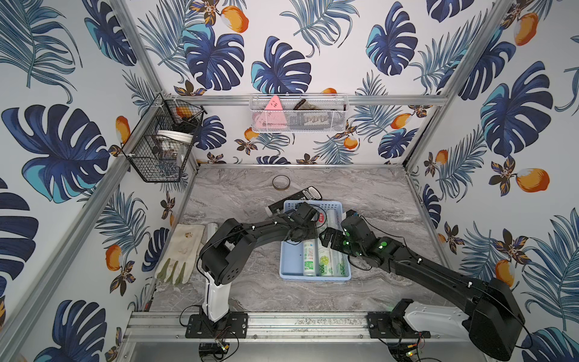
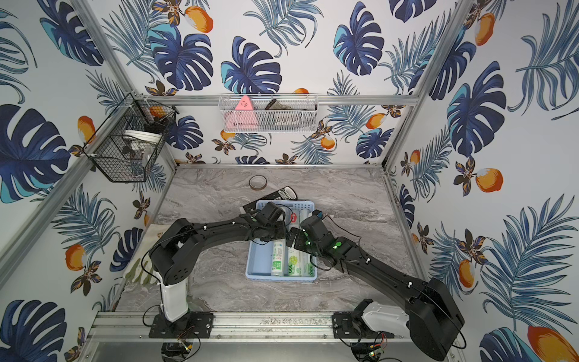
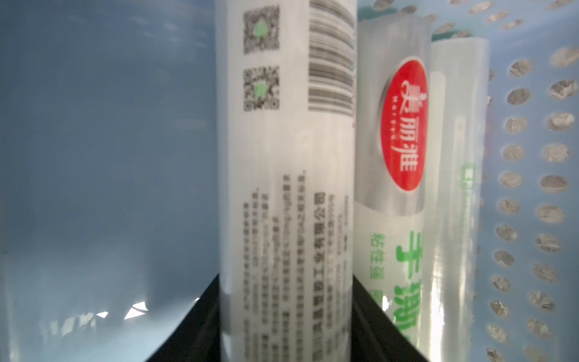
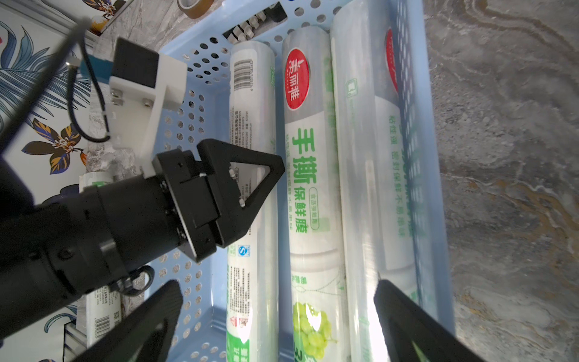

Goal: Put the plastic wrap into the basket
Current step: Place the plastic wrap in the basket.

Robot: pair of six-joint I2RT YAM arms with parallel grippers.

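Left hand [image 3: 286,316]: gripping the barcode roll [image 3: 285,188] from both sides, low inside the basket [image 1: 313,277].
Right hand [image 4: 277,285]: hanging spread wide and empty, just above the rolls.
Step in hand: probably setting this roll down; whether it is resting on the floor yet is unclear.
Doing it well: laying it flat and parallel against its neighbour, then opening slightly and lifting straight up, dragging nothing.
Basket contents: the gripped roll, with two more rolls [image 4: 313,188] lying under the right hand.
Outside: a fourth roll [image 4: 100,316] is lying on the worktop behind the left hand, near a glove [image 1: 181,250].
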